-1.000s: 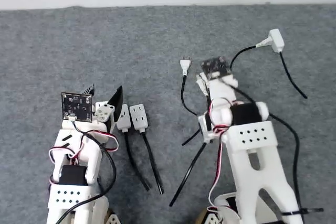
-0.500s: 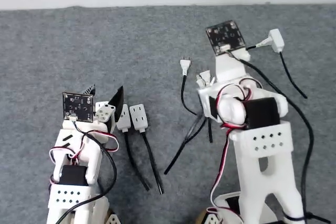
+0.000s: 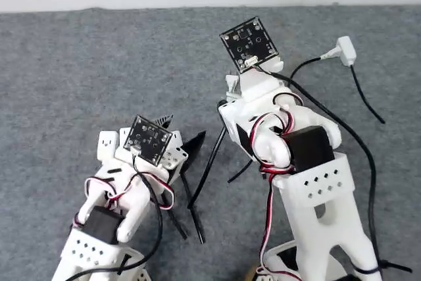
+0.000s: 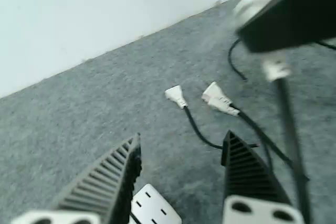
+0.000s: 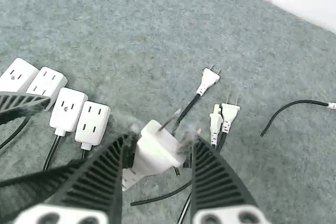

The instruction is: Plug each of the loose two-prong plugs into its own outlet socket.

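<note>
From above I see the gray mat [image 3: 79, 64], open toward its far edge. My right wrist camera adds a row of four sockets [image 5: 67, 109] and the right gripper [image 5: 160, 142] clamped on a white plug [image 5: 155, 156]. The left gripper [image 4: 182, 145] hangs spread wide over a half-cropped socket [image 4: 152, 211].

The left arm [image 3: 128, 205] and the right arm [image 3: 322, 228] are both white printed plastic. Black servo blocks [image 3: 308, 149] sit in the joints, and the white brackets [image 3: 314, 179] are pierced by rows of small holes. Loose red, white and black wires [image 3: 266, 162] loop along each arm. A square black circuit board [image 3: 250, 39] dotted with bright solder points tops each wrist. The fingers [image 4: 113, 182] are black ribbed wedges on white bases with round holes.
</note>
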Motion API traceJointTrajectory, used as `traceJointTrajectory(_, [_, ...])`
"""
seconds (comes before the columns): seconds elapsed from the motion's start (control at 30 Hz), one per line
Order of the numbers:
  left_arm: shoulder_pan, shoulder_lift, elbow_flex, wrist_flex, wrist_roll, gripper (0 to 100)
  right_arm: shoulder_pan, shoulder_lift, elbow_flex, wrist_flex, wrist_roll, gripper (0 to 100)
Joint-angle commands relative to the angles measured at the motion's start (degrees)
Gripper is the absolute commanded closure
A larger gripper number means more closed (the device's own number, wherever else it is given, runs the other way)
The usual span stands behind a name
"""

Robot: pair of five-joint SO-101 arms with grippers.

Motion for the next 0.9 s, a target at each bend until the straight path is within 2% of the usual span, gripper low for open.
traceJointTrajectory(0.0, [2.6, -1.5, -8.8, 7.0, -0.8, 75, -0.5, -0.7, -3.3, -1.8, -1.4, 99.1])
traceJointTrajectory(0.17, [3.8, -5.9, -7.6, 8.1, -0.8, 75, -3.9, -0.8, -3.3, -0.7, -2.9, 99.1])
traceJointTrajectory(0.37, [3.4, -9.9, -0.6, 3.1, -0.9, 75, -12.0, -1.3, -3.3, 2.5, -2.9, 99.1])
traceJointTrajectory(0.87, [3.4, -10.1, 7.1, -1.8, -0.8, 75, -12.9, -1.4, -3.2, 5.0, -2.9, 99.1])
